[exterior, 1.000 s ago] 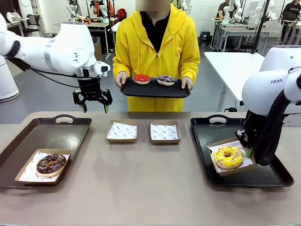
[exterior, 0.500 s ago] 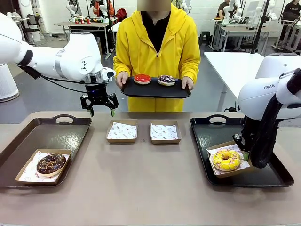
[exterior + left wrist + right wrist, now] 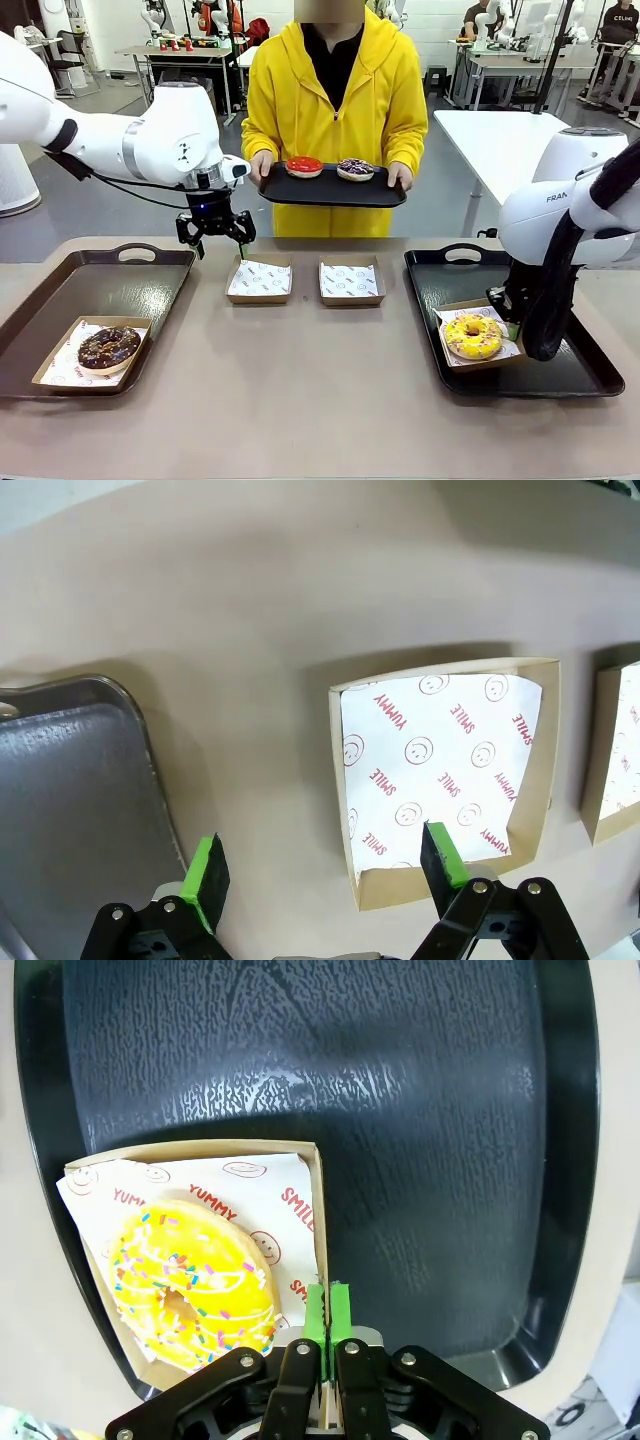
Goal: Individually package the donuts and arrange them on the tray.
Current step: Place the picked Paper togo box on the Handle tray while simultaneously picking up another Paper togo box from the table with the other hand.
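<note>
Across the table [image 3: 300, 420], the step in hand looks like placing the boxed yellow donut [image 3: 473, 335] on the right tray [image 3: 450, 272]. The right gripper [image 3: 327, 1305] is pressed together on the wall of the yellow's box [image 3: 318, 1195]. The left gripper [image 3: 322, 852], spread wide and holding nothing, hangs over the left empty box [image 3: 259, 279].

Next, the right claw probably needs to let go and lift clear. The left likely needs to lower and close on the left wall of the left empty box.

There are three trays: two on the table and one in the person's hands. There are four boxes, two filled and two empty, the right empty box [image 3: 351, 281] among them. There are four donuts: the chocolate donut [image 3: 108, 346] boxed on the left tray [image 3: 150, 275], the yellow boxed, and the red donut [image 3: 304, 166] and purple donut [image 3: 354, 169] bare on the held tray.
</note>
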Controlling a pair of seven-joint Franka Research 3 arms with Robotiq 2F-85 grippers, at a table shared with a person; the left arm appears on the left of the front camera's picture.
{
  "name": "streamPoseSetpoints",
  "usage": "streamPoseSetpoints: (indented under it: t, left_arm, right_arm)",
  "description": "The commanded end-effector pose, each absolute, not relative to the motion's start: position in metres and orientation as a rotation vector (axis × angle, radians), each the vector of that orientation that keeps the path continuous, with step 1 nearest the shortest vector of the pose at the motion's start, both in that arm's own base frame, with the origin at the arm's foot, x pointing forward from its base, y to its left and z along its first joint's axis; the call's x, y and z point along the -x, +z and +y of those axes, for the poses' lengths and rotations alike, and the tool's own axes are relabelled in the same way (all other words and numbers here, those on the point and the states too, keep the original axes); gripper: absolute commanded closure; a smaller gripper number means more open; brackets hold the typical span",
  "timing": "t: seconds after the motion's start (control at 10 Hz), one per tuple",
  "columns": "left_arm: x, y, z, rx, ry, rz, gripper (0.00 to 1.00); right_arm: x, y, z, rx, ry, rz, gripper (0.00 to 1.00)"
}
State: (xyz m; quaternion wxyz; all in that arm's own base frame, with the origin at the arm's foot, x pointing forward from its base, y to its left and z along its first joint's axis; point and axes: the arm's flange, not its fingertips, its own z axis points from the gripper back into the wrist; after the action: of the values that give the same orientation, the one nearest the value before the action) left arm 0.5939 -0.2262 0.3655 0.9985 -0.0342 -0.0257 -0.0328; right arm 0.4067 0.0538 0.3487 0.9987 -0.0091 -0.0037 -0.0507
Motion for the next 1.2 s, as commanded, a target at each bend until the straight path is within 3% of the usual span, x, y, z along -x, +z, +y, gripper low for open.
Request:
streamPoseSetpoints:
  t: [0.0,1.1]
  left_arm:
    - [-0.59,0.351,-0.223,0.109,-0.07,-0.04,0.0]
    - [-0.586,0.328,-0.227,0.107,-0.073,0.01,0.0]
  right_arm:
    - [-0.409,0.346,0.058,0.033,-0.121,-0.023,0.98]
    - [-0.409,0.345,0.061,0.034,-0.095,-0.018,0.98]
